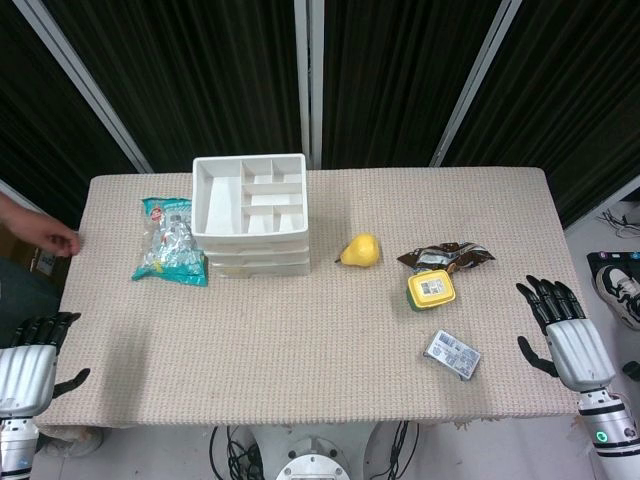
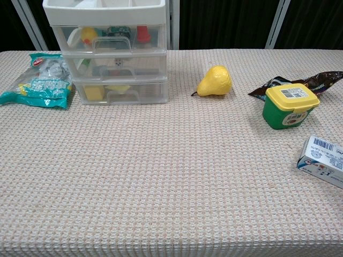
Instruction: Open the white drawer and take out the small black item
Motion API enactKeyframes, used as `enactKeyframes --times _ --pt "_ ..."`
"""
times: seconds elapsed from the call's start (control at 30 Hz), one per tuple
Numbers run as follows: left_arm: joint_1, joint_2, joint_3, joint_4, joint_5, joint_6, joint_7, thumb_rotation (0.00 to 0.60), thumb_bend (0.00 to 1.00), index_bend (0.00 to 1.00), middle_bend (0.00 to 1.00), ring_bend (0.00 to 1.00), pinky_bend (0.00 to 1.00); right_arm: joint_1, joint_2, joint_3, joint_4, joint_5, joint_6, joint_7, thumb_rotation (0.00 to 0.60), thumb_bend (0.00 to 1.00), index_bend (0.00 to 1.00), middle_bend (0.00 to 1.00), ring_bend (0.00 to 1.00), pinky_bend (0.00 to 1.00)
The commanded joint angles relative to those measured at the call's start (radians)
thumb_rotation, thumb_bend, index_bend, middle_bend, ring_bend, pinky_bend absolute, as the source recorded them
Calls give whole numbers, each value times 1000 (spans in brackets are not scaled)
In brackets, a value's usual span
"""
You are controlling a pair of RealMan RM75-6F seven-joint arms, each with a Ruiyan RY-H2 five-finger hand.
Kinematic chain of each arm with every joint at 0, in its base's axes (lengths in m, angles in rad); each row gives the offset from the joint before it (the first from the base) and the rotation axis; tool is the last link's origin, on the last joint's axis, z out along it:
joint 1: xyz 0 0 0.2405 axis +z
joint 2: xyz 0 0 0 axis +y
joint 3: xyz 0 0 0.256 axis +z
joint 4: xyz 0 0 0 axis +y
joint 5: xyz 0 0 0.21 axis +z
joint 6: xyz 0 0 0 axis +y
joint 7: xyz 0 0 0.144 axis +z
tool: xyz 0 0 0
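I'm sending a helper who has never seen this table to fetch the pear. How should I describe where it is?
Start at the white drawer unit at the back left of the table. Just to its right, standing alone on the cloth, lies the pear. It is the only plain yellow, rounded fruit; the things farther right are packaged, like the yellow-lidded green tub.

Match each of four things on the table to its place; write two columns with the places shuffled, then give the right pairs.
Things:
1. pear
2. drawer unit
3. teal snack bag
4. small white box

Places:
A. nearest the right hand
B. left of the drawers
C. between the drawers and the yellow-lidded green tub
D. back left, all drawers closed

Pairs: 1-C, 2-D, 3-B, 4-A
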Motion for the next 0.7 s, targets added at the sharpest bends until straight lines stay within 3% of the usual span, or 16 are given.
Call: enactKeyframes --times 0.03,0.5,0.63,0.7 --pt "1 1 2 -3 2 2 2 600 21 215 202 193 171 -2 -1 -2 6 -3 3 6 600 327 0 0 0 0" --pt "-12 -5 -6 -10 9 -5 0 600 21 215 202 194 174 -3 -1 -4 18 -13 15 24 600 327 0 0 0 0" --pt "-52 -28 -19 -31 34 -39 -60 600 22 215 202 194 188 -1 12 2 7 -26 31 12 600 327 0 0 0 0" --pt "-91 -49 -28 -45 49 -80 -122 600 27 215 212 214 243 0 24 7 -6 -34 41 0 600 327 0 0 0 0"
